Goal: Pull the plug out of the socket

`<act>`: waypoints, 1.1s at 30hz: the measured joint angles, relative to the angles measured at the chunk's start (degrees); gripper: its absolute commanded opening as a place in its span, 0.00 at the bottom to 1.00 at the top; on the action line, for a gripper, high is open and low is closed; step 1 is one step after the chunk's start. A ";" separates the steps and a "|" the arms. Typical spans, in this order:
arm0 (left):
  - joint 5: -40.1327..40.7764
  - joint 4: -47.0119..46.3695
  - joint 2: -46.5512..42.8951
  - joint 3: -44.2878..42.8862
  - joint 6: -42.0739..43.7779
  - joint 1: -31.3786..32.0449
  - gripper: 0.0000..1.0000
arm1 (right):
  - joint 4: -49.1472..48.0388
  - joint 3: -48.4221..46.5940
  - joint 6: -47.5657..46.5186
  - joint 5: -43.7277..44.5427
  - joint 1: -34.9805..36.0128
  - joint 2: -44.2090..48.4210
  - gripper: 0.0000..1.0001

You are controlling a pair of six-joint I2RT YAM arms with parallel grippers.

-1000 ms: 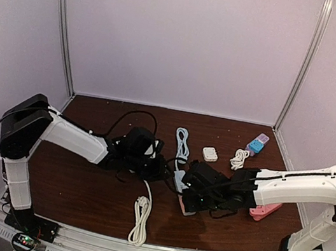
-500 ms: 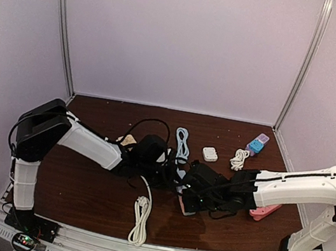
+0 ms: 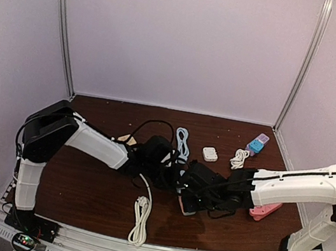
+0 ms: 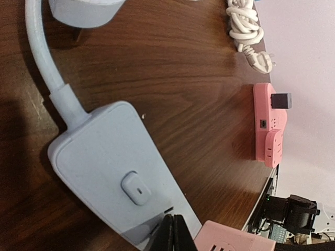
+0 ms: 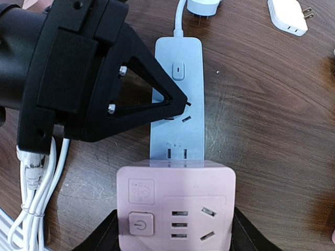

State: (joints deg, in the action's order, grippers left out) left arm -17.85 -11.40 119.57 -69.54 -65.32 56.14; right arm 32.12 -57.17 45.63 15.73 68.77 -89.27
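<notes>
Plug sat in the strip, pinched by the right end effector. Left end effector, pressed together, rested its tip on the strip.

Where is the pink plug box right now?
The pink plug box sits bottom centre of the right wrist view, gripped by the right tool, at the end of the pale blue power strip.

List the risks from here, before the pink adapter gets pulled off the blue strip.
1. The shut left pincer pins the blue strip at only one small point; the strip may pivot or lift with the pull.
2. The right pincer grips the pink adapter only at its lower sides, so it may slip off.
3. The white cable beside the left pincer may snag.
</notes>
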 measured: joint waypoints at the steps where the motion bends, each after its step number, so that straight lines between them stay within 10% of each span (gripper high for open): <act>1: -0.02 0.50 0.00 -0.22 0.20 0.02 0.00 | 0.26 -0.22 -0.07 0.09 0.00 -0.11 0.10; 33: -1.51 7.54 1.36 -4.42 5.70 0.00 0.00 | 6.29 -4.52 -3.65 3.26 1.66 -2.67 0.04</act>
State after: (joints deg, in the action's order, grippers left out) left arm -19.35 -3.86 120.92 -73.95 -59.61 56.14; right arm 38.41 -61.69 41.98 18.98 70.43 -91.94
